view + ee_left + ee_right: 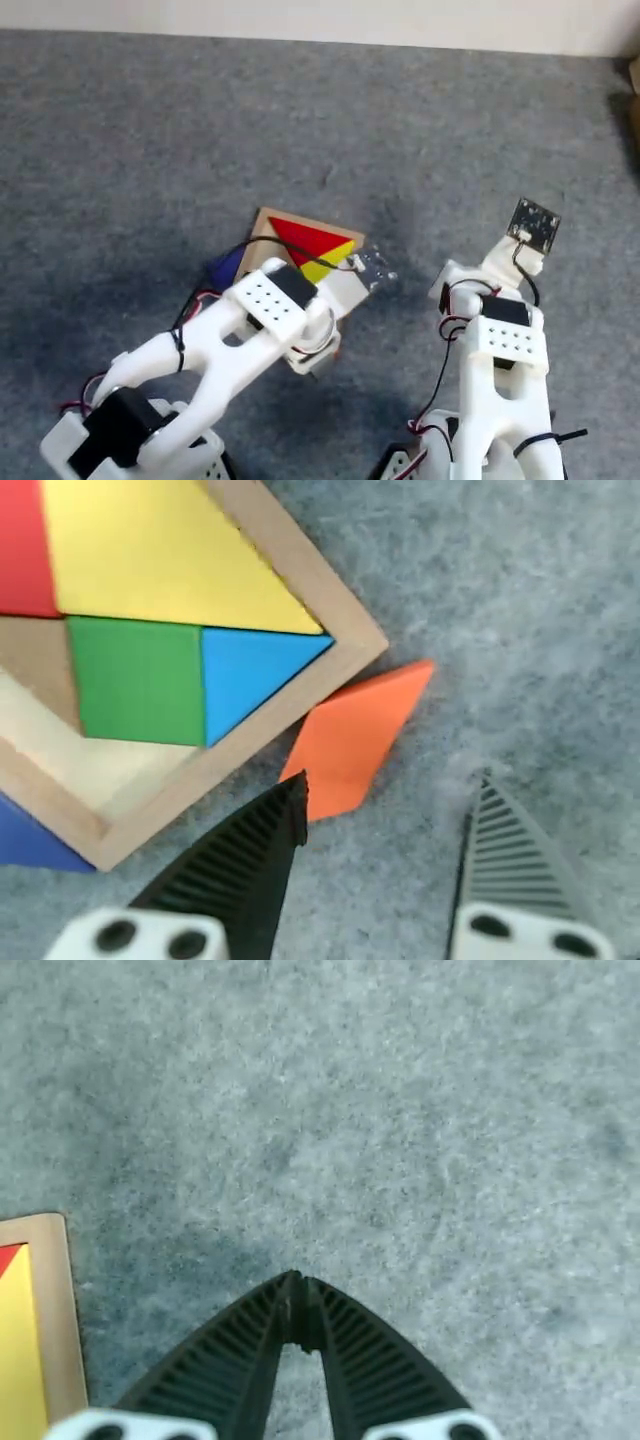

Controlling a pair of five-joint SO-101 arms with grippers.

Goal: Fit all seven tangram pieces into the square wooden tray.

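Note:
The square wooden tray (262,218) lies under my left arm. In the left wrist view the tray (345,638) holds a red triangle (20,550), a yellow triangle (160,550), a green square (135,680) and a light blue triangle (245,675); part of its floor is bare. An orange parallelogram (355,735) lies on the carpet just outside the tray's corner. My left gripper (390,790) is open over it, one fingertip (293,792) at the piece's end. A dark blue piece (30,835) lies outside another tray edge. My right gripper (298,1282) is shut over bare carpet, beside the tray (55,1300).
Grey carpet (150,130) covers the whole surface, with open room behind and to both sides of the tray. The right arm (505,340) stands to the tray's right. A pale wall runs along the far edge.

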